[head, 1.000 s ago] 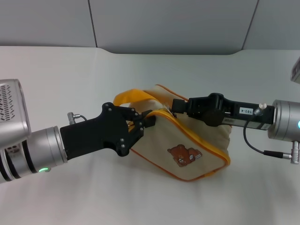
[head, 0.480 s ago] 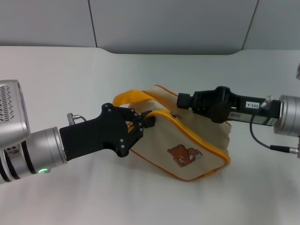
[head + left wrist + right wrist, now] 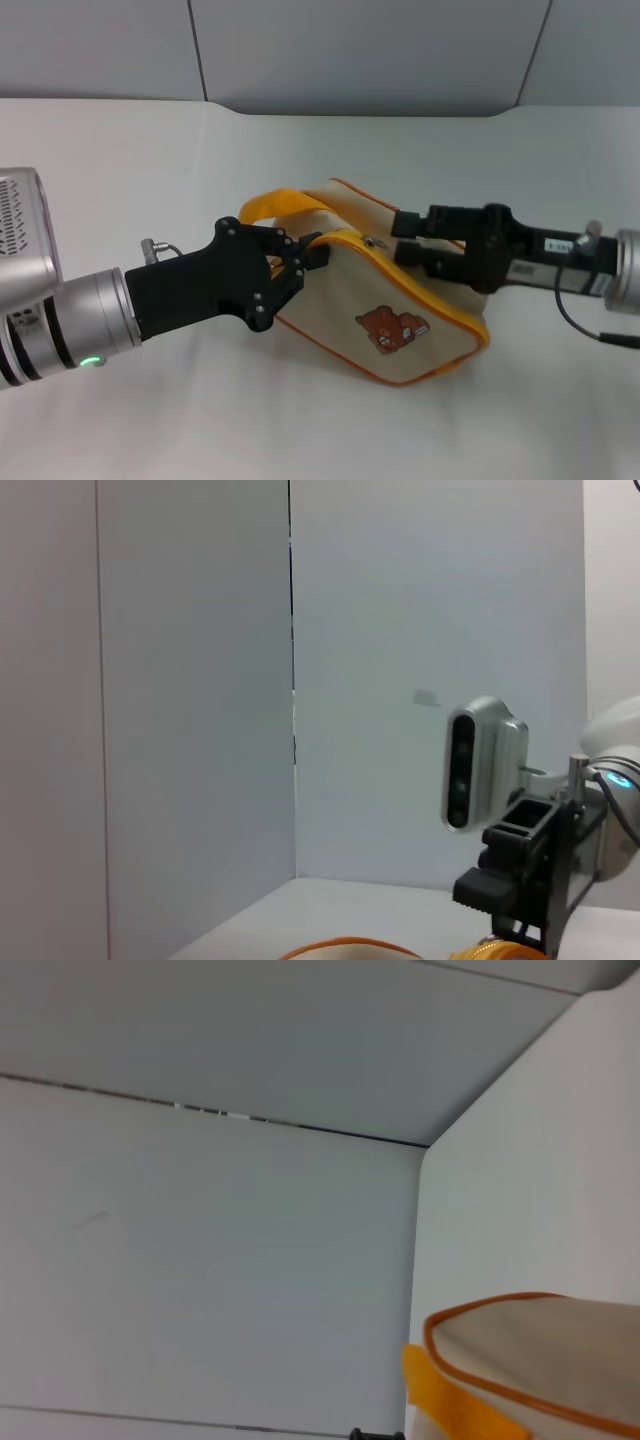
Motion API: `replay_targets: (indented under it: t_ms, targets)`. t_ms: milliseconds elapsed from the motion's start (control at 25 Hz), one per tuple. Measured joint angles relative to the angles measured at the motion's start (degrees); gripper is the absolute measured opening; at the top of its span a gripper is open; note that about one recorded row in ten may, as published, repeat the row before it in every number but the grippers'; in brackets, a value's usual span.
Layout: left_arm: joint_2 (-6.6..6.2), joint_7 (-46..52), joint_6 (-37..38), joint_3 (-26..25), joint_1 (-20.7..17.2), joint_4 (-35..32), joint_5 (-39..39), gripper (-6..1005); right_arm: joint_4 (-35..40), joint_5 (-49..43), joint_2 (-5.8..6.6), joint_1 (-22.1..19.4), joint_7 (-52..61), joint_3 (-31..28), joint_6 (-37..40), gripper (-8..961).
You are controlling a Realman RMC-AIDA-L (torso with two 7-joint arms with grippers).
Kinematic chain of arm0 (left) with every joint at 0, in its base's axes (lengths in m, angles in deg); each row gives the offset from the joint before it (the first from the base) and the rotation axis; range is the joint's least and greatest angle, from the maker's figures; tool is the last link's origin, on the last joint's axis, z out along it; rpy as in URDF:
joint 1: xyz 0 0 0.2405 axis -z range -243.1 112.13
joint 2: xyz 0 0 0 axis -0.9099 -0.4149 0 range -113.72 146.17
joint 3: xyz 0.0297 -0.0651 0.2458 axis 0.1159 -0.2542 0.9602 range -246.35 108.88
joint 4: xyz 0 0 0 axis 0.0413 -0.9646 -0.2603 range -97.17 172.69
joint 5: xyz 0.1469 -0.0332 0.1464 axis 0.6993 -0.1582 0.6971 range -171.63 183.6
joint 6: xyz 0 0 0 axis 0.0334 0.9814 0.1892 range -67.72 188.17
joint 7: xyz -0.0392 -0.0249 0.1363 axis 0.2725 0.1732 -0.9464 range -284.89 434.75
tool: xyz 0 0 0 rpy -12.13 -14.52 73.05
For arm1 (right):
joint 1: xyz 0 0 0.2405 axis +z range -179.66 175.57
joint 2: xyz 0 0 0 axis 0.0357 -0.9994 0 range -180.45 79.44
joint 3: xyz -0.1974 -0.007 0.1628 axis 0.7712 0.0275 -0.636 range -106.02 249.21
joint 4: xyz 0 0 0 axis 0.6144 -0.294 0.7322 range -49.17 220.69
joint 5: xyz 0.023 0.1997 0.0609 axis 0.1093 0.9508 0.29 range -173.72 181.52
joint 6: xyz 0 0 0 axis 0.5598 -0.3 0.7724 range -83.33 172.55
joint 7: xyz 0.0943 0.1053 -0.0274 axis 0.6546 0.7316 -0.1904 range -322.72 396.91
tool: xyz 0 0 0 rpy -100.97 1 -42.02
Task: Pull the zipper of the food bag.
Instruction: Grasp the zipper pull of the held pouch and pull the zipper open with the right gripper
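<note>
The beige food bag (image 3: 400, 330) with orange piping and a brown bear picture (image 3: 392, 328) lies mid-table, its yellow strap handle (image 3: 280, 205) at the back left. The yellow zipper (image 3: 432, 300) curves along its top edge, and the small silvery pull tab (image 3: 374, 243) lies free near the middle of that edge. My left gripper (image 3: 312, 255) is shut on the bag's left corner. My right gripper (image 3: 402, 238) is open, just right of the pull tab and not touching it. The bag's edge shows in the right wrist view (image 3: 540, 1360). The right gripper shows in the left wrist view (image 3: 510, 885).
The bag rests on a white table (image 3: 150, 150) with grey wall panels (image 3: 350, 50) behind it. My left forearm (image 3: 60, 320) reaches in from the front left and my right arm (image 3: 600, 265) from the right edge.
My right gripper has drawn back to the right, away from the pull tab, and its fingers have spread apart. The left gripper and the bag have barely moved.
</note>
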Motion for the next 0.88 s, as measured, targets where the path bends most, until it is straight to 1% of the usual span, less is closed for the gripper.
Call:
replay_targets:
  t_ms: [160,280,400,880]
  targets:
    - [-0.07,0.07,0.00,0.02,0.06,-0.04,0.00,54,-0.32,0.20,-0.30,-1.12,0.17,-0.14,0.00,498]
    - [-0.06,0.09,-0.01,0.35,0.27,0.00,0.00,54,-0.36,0.93,-0.91,-1.29,0.18,-0.90,0.09,502]
    - [-0.03,0.10,-0.08,0.43,0.35,0.03,0.00,54,-0.40,1.01,-1.18,-0.94,0.34,-1.06,0.72,504]
    - [0.10,0.11,-0.19,0.55,0.48,0.09,0.00,52,-1.84,1.06,-1.18,0.95,0.95,-0.67,1.13,502]
